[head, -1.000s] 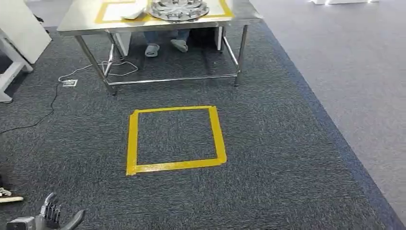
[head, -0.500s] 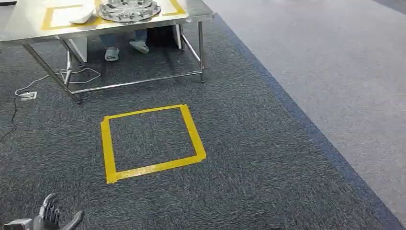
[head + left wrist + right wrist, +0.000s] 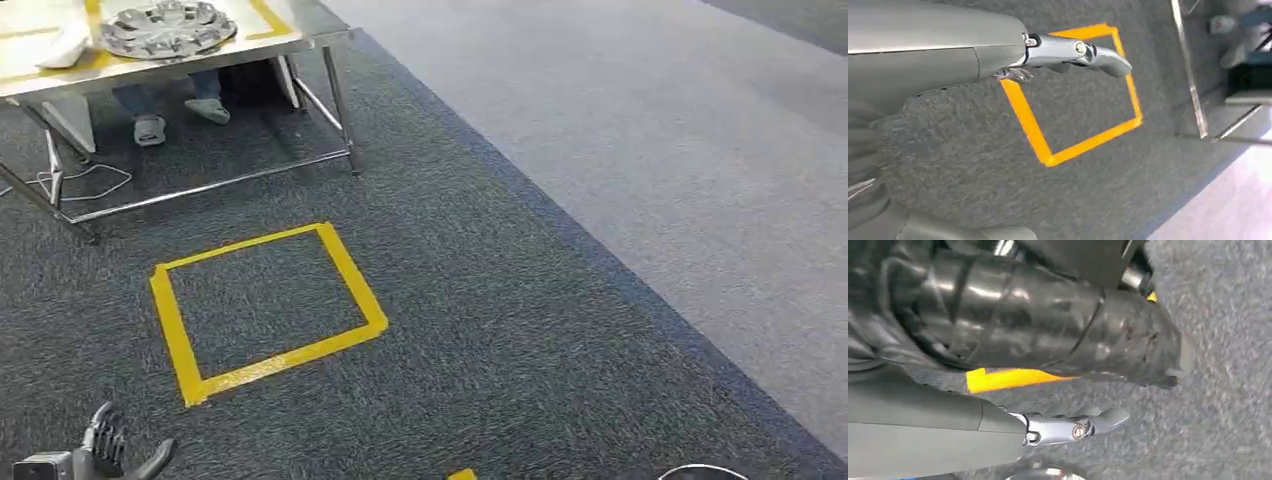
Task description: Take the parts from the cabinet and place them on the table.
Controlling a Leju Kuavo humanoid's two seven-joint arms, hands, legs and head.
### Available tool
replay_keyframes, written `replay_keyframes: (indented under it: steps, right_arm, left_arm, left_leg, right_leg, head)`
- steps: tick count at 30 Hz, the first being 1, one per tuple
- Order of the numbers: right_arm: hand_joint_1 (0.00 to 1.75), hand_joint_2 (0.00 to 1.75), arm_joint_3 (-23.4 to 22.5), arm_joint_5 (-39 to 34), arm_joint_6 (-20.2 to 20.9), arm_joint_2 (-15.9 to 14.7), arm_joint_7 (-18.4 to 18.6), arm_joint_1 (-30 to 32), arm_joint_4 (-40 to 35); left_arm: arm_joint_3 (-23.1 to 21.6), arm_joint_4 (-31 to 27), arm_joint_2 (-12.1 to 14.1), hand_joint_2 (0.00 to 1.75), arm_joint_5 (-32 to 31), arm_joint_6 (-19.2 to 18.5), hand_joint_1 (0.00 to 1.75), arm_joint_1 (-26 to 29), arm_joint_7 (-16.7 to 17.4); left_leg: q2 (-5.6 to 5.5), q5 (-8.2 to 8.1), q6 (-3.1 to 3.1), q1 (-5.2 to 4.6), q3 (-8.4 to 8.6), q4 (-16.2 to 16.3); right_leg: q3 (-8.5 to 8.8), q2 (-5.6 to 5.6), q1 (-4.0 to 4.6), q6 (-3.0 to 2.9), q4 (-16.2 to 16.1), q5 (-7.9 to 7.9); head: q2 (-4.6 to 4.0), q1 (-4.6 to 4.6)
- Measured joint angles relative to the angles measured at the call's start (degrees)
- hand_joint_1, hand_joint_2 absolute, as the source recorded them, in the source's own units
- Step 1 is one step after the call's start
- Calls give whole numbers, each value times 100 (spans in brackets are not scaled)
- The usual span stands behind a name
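A: What is the left hand (image 3: pixel 105 452) doing?

B: It hangs low over the dark carpet (image 3: pixel 480 300), holding nothing, its fingers (image 3: pixel 103 436) apart and pointing forward, the thumb out to the side. The left wrist view shows its thumb (image 3: pixel 1083 52) stretched over the floor with nothing in its grasp.

A: And the right hand (image 3: pixel 1068 430)?

B: In the right wrist view its thumb sticks out straight above the carpet, and nothing shows in it. The fingers are hidden there, so I cannot tell whether they are spread or curled.

A: Where is the part?

B: A round silver part (image 3: pixel 168 28) lies on the steel table (image 3: pixel 300 38), well ahead of the left hand and a little to its right. A white object (image 3: pixel 65 47) lies on the table just beside it, on the tabletop's yellow tape marking.

A: Anything between the hand and the table?

B: A yellow tape square (image 3: pixel 262 308) on the carpet, ahead of the left hand, nearer than the table. Under the table a person's feet in slippers (image 3: pixel 150 128) rest on the floor, with a cable (image 3: pixel 85 178) lying nearby. Paler grey floor (image 3: pixel 650 150) runs far off to the right.
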Motion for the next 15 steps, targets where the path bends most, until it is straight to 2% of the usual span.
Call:
replay_keyframes:
  steps: [1,2,3,4,5,6,7,8,9,11,12,13,14,15]
  right_arm:
    - [0,0,0,0,0,-4,2,7,0]
    - [0,0,0,-2,0,-4,2,7,0]
    - [0,0,-2,7,-2,-4,2,9,0]
    - [0,0,-2,15,-2,-2,7,2,0]
    - [0,0,0,20,-7,-2,7,-7,2]
    - [0,0,0,31,-9,-2,9,-10,2]
    - [0,0,0,44,-15,-2,42,-3,4]
    - [0,0,0,55,-33,-2,55,9,4]
    - [0,0,0,61,-44,-2,72,23,7]
    - [0,0,4,68,-74,-2,92,21,7]
    - [0,0,9,74,-87,2,92,13,7]
    - [0,0,11,76,-96,18,92,-2,13]
    - [0,0,11,74,-147,17,90,-15,15]
    - [0,0,11,72,-201,52,83,-10,22]
  left_arm:
    - [19,93,28,175,-147,89,0,-38,26]
    - [48,184,66,175,-225,140,0,-67,26]
    - [107,311,109,175,-297,194,0,-88,24]
    - [136,455,149,175,-374,238,0,-108,0]
    - [195,619,225,175,-483,310,0,-137,-2]
    - [236,777,267,175,-566,363,0,-163,-5]
    - [308,1008,361,175,-677,450,0,-184,-16]
    - [367,1249,435,175,-840,596,0,-214,-35]
    - [398,1428,499,175,-933,695,0,-246,-42]
    - [454,1852,675,175,-1052,869,0,-333,-59]
    - [496,2070,772,175,-1122,970,0,-380,-61]
    - [529,2258,872,175,-1184,1060,0,-425,-59]
    - [562,2451,942,175,-1263,1174,0,-452,-55]
    - [603,2776,1062,175,-1358,1367,0,-499,4]
  left_leg:
    - [45,-2,-34,8,18,-16]
    - [65,-37,-74,20,9,9]
    - [-196,-188,-109,40,-15,139]
    - [-398,-458,-117,57,-159,511]
    - [-486,-702,-124,57,-351,978]
    - [-525,-852,-130,55,-504,1339]
    - [-548,-1025,-129,54,-729,1829]
    - [-554,-1006,-117,54,-801,1951]
    - [-561,-823,-90,52,-735,1791]
    - [-638,-253,-17,45,-344,858]
    - [-808,-19,27,42,-125,338]
    - [-1141,-85,78,54,-40,129]
    - [-1070,-54,49,46,-38,76]
    - [-1015,-54,53,20,-44,81]
  right_leg:
    - [-7,52,6,-33,-9,7]
    - [89,109,-32,-91,-54,55]
    - [68,158,-33,-121,-61,75]
    - [54,210,-30,-164,-57,104]
    - [38,270,-22,-181,-54,115]
    - [29,320,-12,-192,-54,122]
    - [14,414,10,-206,-50,130]
    - [11,491,24,-206,-43,131]
    - [12,566,37,-206,-36,131]
    - [16,712,52,-205,-8,129]
    - [13,781,55,-204,-5,129]
    - [-15,822,66,-179,15,125]
    - [-63,921,39,-136,33,140]
    - [-95,970,16,-95,28,158]
  head:
    - [0,6]
    - [0,0]
    - [0,-29]
    - [0,-57]
    - [0,-66]
    - [0,-77]
    - [0,-88]
    - [0,-94]
    - [0,-92]
    - [0,-94]
    - [0,-94]
    - [0,-74]
    - [0,-72]
    - [0,-81]
